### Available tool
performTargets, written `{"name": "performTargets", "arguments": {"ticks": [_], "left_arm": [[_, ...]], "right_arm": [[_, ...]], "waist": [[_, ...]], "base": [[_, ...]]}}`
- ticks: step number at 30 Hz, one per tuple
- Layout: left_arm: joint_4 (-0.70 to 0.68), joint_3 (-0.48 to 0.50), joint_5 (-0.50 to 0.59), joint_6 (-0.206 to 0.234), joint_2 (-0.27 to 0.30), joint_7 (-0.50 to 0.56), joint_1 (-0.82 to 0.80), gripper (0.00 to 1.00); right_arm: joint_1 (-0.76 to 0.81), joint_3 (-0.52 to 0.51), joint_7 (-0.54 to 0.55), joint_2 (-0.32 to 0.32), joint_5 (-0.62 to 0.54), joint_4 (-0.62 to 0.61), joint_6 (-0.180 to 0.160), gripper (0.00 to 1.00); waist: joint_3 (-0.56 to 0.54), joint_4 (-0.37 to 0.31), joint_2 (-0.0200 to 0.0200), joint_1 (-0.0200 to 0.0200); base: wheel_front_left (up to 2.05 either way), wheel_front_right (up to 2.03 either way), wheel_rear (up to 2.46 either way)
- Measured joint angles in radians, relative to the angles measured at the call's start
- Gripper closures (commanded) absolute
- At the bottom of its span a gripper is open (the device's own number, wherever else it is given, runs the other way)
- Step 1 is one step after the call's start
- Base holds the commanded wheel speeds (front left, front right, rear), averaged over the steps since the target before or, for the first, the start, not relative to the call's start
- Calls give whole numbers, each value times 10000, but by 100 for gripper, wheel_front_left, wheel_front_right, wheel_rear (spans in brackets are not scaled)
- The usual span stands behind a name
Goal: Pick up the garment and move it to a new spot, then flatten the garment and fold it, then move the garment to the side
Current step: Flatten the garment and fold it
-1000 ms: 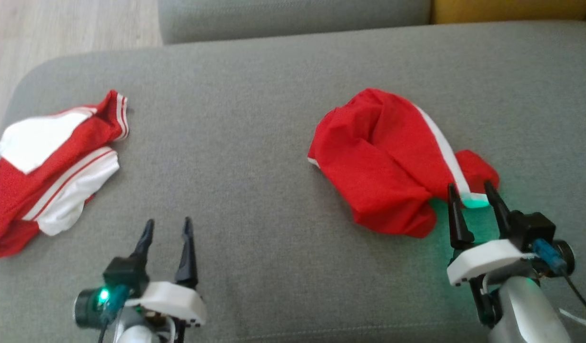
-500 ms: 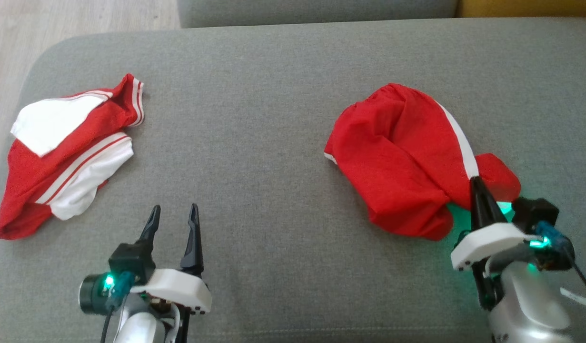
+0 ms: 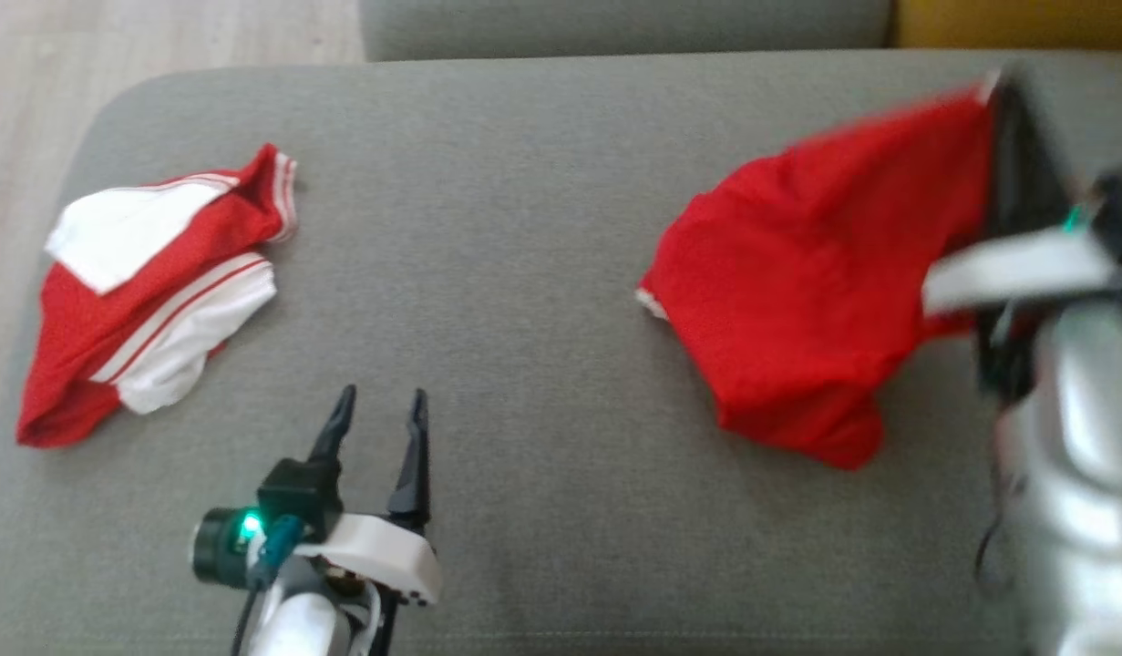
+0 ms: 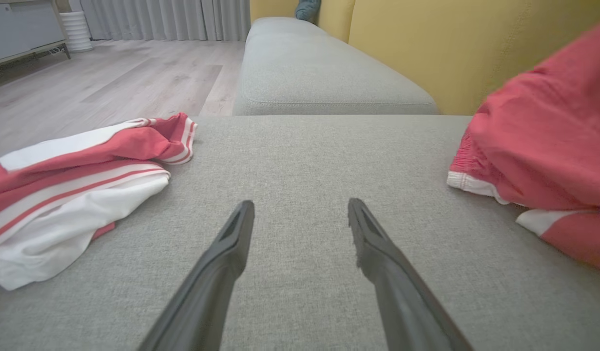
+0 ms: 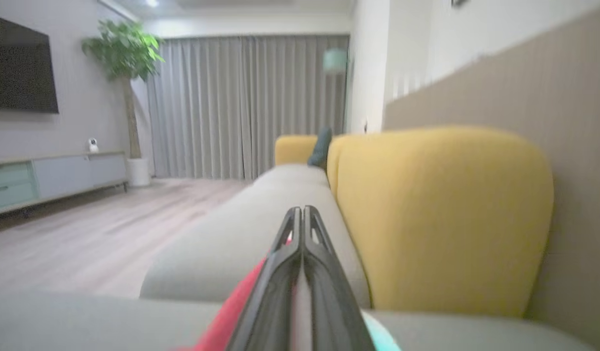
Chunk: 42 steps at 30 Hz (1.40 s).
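Two pieces of clothing lie on the grey seat cushion [image 3: 524, 273], well apart from each other. At the right of the head view is the red garment [image 3: 797, 301], and the right gripper [image 3: 1000, 100], blurred in the upper right of the frame, has its fingers pressed together on the garment's upper right corner. That corner is held up off the cushion, and the cloth hangs slanting from it towards the middle right, where its lower folds rest on the seat. In the right wrist view the two dark fingers of the right gripper [image 5: 302, 212] meet with no gap at the tips, and red cloth [image 5: 231, 317] spills out at their lower left, with a yellow backrest [image 5: 441, 214] behind. Near the bottom of the head view, left of centre, the left gripper [image 3: 382, 401] has its fingers spread wide and grips nothing; its own view shows the same spread [image 4: 300, 204] just above bare cushion. Crumpled at the left of the head view lies the red-and-white garment [image 3: 150, 292], also seen at the left in the left wrist view [image 4: 75, 195], where the red garment [image 4: 548, 146] fills the right edge. Wooden floor [image 3: 159, 46] shows in the upper left corner.
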Motion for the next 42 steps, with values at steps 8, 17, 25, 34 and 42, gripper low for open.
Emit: {"name": "performTargets", "arguments": {"ticks": [8, 17, 25, 34, 42], "left_arm": [[-2, -669, -443, 117, 6, 0, 44, 0], [25, -541, -541, 192, 12, 0, 490, 0], [123, -608, -612, 174, 12, 2, 254, 0], [119, -617, -612, 173, 8, 2, -68, 0], [130, -857, -660, 102, 8, 2, -76, 0]], "right_arm": [[-2961, 2046, -13, -1003, -662, -1298, 0, 100], [-2084, 6347, -44, -1032, -105, -1749, 8, 100], [1764, 8690, 0, -1114, 1839, 863, 8, 0], [2227, 5856, 0, -966, 1801, 694, 8, 0], [2406, 5083, 0, -349, 1367, 2337, 8, 0]], "waist": [[-322, 1060, 0, 0], [-488, 1614, 0, -1], [-26, 1032, 0, 0], [194, 704, 0, 0], [246, 1035, 0, 0]], "base": [[0, 0, 0], [0, 0, 0], [0, 0, 0], [0, 0, 0], [0, 0, 0]]}}
